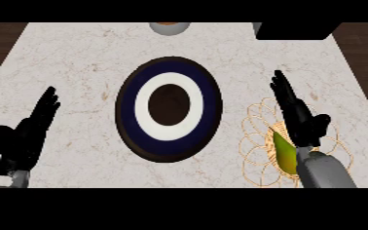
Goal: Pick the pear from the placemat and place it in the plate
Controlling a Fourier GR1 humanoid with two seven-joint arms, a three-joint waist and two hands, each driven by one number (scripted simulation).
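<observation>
Head view, looking down on a pale marbled tabletop (79,53).

Pear (285,152): yellow-green, lying on the woven, lacy-edged placemat (256,126) at the right of the tabletop. Its right side is hidden under the right forearm.

Right hand (298,114): above the placemat, just beyond the pear, fingers straight and close together, pointing away from the robot. They hold nothing. Whether the hand touches the pear cannot be told.

Plate (169,109): dark blue with a white ring and dark centre, mid-tabletop, just left of the placemat; nothing lies on it.

Left hand (32,126): at the left edge, resting, fingers straight and relaxed, holding nothing.

Far edge: a grey round vessel (170,27), partly cut off, and a black box (296,30) at the right corner. Both stand well apart from plate and pear.
</observation>
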